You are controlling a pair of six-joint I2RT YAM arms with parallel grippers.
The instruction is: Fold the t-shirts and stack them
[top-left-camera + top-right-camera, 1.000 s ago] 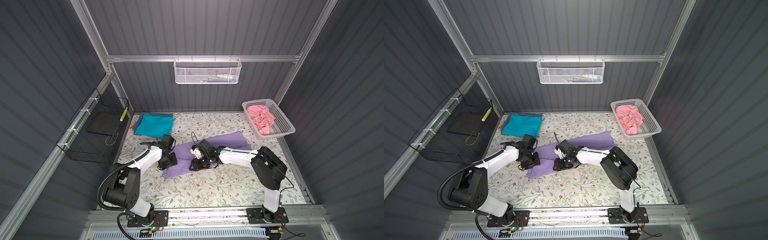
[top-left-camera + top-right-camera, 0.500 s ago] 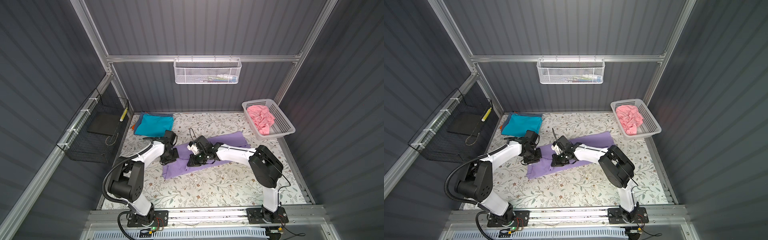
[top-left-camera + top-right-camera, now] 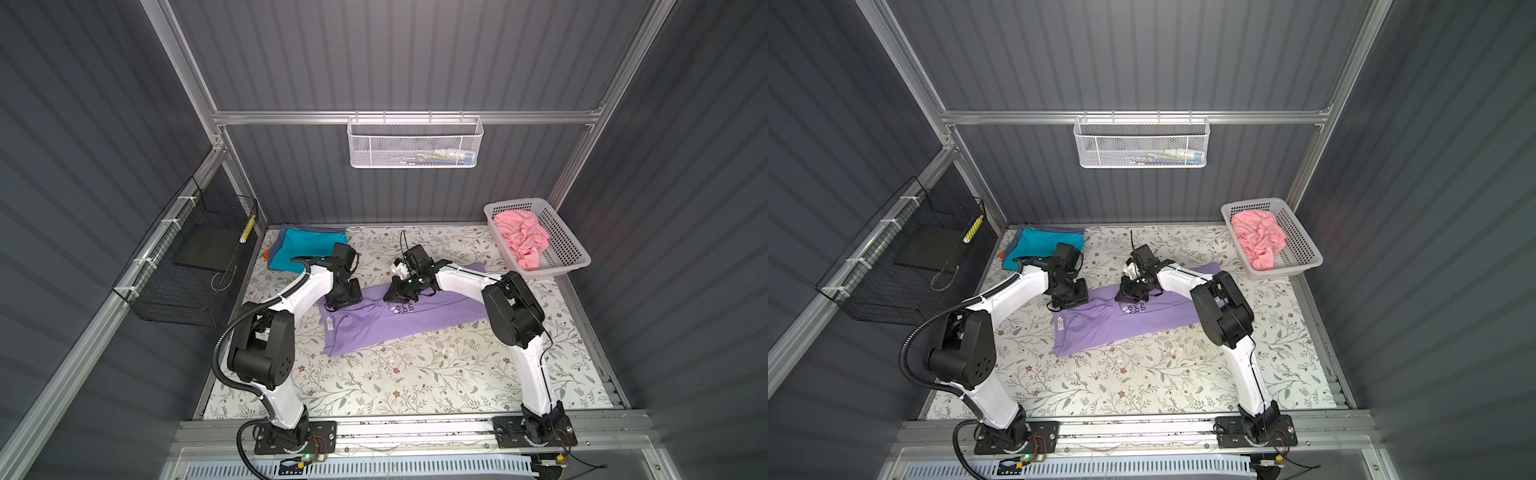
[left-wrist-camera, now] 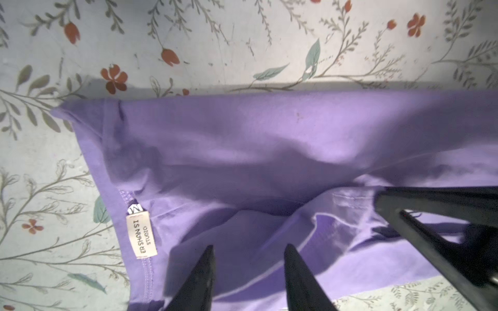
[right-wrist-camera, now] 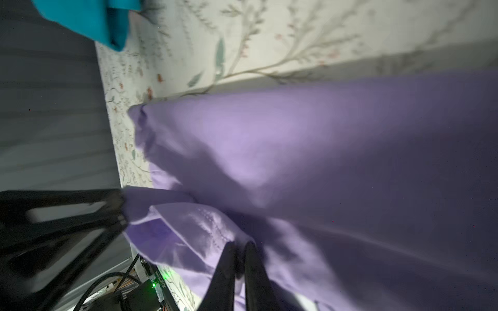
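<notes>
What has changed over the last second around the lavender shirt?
The right end effector shifted toward the back wall and pinched shut on a raised fold of the lavender t-shirt; the left end effector shifted likewise and sits open above it. The shirt's outline, the teal t-shirt and the pink t-shirt in the basket stayed put.

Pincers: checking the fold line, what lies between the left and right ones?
Only lavender t-shirt fabric spans the gap between left pincer and right pincer, shown in both top views and the left wrist view.
</notes>
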